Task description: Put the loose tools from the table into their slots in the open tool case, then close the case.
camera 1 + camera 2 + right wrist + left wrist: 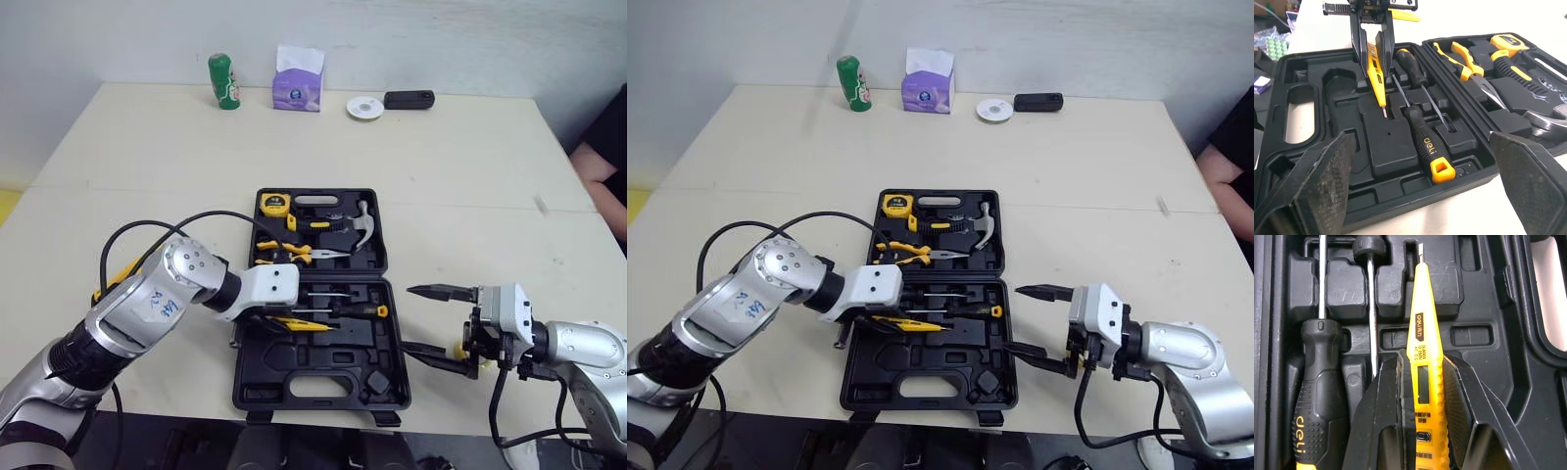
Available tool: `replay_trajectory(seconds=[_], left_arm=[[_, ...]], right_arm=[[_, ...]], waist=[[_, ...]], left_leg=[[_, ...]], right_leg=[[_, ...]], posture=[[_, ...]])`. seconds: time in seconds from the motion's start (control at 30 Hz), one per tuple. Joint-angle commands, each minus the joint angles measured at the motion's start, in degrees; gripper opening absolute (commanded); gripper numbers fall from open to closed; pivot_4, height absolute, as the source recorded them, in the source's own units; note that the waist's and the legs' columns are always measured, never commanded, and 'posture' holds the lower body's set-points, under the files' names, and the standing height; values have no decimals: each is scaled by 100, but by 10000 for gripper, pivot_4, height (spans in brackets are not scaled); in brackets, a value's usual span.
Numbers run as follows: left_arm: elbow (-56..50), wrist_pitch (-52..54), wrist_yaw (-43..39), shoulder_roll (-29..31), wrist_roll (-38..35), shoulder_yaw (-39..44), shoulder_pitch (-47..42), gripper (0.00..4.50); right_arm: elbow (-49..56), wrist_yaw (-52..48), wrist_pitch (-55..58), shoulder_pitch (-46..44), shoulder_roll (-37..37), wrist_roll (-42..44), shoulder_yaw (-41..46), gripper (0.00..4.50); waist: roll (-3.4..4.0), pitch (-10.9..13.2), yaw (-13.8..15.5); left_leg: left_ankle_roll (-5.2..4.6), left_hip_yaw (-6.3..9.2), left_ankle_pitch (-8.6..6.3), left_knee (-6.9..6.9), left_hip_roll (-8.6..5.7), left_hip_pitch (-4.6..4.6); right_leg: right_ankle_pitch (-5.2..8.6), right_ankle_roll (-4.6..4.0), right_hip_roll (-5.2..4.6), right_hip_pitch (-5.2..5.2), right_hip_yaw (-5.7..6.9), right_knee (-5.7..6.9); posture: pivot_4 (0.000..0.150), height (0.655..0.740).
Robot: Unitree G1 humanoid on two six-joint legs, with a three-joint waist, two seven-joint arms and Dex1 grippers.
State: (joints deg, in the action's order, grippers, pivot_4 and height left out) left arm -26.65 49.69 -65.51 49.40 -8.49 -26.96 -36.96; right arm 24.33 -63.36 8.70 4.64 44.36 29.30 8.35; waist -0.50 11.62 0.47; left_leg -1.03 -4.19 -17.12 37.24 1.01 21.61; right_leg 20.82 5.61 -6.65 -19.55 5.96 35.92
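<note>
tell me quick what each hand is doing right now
left hand: shut on the yellow tester pen
right hand: open, holding nothing

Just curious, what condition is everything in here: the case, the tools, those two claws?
Tool case: open, lying flat.
Yellow tester pen: held tilted, tip down over the case.
Left gripper: shut on the yellow tester pen.
Right gripper: open, empty, beside the case.
Screwdriver: lying in the case.
Pliers: seated in the far half.
Green can: upright.
</note>
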Motion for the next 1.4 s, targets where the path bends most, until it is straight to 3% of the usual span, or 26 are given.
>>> replay_trajectory(seconds=[0.03,0.73,0.8,0.93,1.23,1.4], left_arm=[[-114,270,258,3,161,-157,118,4998],[-442,497,449,12,-59,-142,42,4998],[-499,371,503,4,-6,-111,20,15246],[-698,336,436,-12,-116,-19,-93,30645],[-859,423,345,-5,-418,221,-287,30645],[-402,-465,497,-542,-836,1027,62,30645]], right_arm=[[164,23,-108,-24,-48,23,-7,45000],[120,-11,-188,1,-120,-26,-129,45000],[126,6,-199,-9,-132,-19,-136,45000],[111,-4,-194,-52,-123,-3,-156,45000],[83,-51,-150,-75,-117,19,-195,45000],[52,-58,-131,-94,-114,22,-207,45000]], waist=[[0,0,18],[0,-1,69],[0,-1,77],[0,0,92],[0,0,89],[0,0,92]], left_leg=[[0,1,0,2,0,0],[4,2,3,9,1,-8],[4,2,3,8,1,-8],[3,2,3,10,0,-5],[2,3,4,11,0,-3],[2,6,4,14,-1,-1]], right_leg=[[0,0,0,1,0,0],[1,-1,1,4,-6,1],[1,-1,2,4,-5,1],[1,-1,1,4,-5,2],[1,-1,3,3,-3,4],[1,-1,2,5,-2,3]], posture=[[1500,7400],[1500,7400],[1500,7400],[1500,7400],[1500,7400],[1500,7400]])
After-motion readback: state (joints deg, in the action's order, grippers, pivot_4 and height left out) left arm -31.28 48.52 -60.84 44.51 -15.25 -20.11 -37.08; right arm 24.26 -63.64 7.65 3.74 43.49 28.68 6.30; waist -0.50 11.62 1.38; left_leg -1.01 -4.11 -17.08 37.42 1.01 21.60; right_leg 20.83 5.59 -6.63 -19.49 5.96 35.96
